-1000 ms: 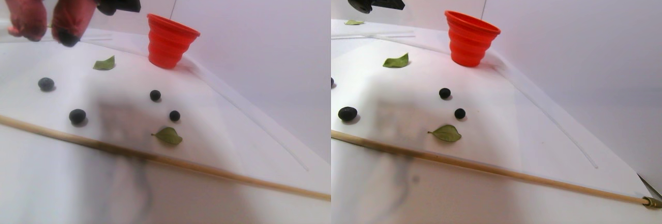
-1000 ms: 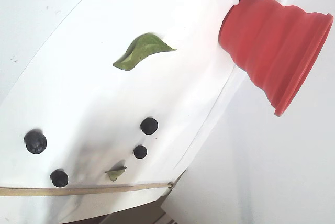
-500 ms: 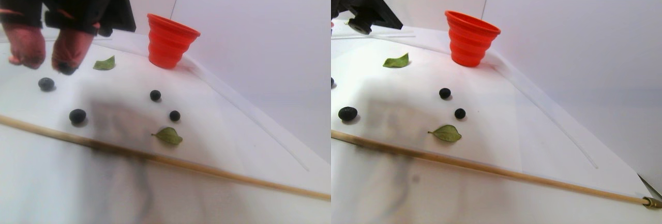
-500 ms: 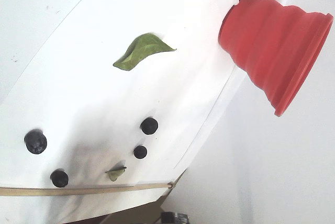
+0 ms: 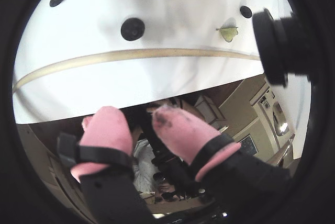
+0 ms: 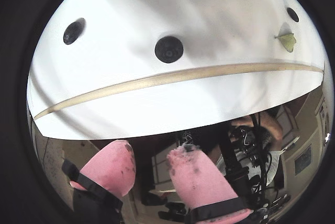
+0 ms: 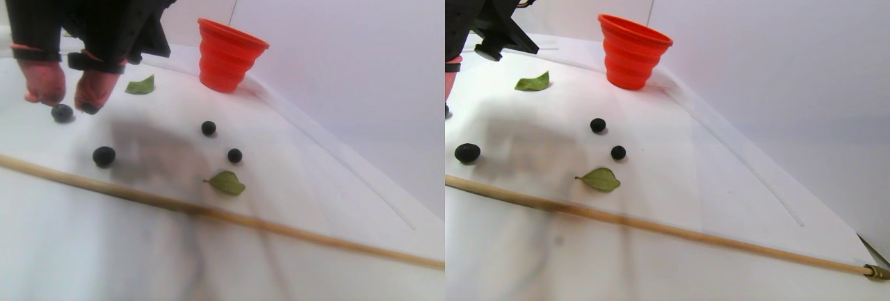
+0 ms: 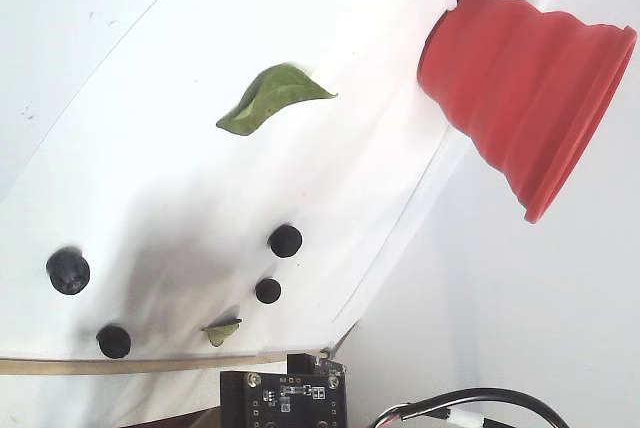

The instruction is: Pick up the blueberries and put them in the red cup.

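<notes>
Now the gripper (image 7: 64, 105) is hanging lower than a second ago, its pink-padded fingers (image 7: 42, 82) parted and still clear of the leftmost of the blueberries (image 7: 62, 112) in the stereo pair view. Rightward, three more berries are lying near two green leaves (image 7: 227, 182), with a wooden stick (image 7: 208, 212) running in front. Farther right, the red cup (image 7: 227, 54) is standing upright.

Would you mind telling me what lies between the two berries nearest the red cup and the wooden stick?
A small green leaf lies between those blueberries and the wooden stick, seen in the stereo pair view.
</notes>
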Controlling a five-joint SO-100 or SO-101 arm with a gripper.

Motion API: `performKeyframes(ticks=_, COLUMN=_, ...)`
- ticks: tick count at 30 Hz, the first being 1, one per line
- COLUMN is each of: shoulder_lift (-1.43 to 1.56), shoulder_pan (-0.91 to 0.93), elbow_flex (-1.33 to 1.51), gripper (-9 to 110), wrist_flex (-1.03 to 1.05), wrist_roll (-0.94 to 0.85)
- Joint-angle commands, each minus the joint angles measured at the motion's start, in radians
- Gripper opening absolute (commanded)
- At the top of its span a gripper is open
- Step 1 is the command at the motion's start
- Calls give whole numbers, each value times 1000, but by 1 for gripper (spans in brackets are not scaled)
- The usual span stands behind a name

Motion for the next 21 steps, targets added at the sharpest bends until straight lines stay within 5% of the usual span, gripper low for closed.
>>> performKeyframes(ticks=1, shoulder_lift=-61, shoulder_pan=-9, elbow_flex=-49, gripper=13, wrist_flex=-78, wrist_roll=-12)
performKeyframes(ticks=21, shoulder_lift=-347, shoulder_pan=-87, elbow_flex=-192, gripper=15, wrist_flex=-281, wrist_roll=2)
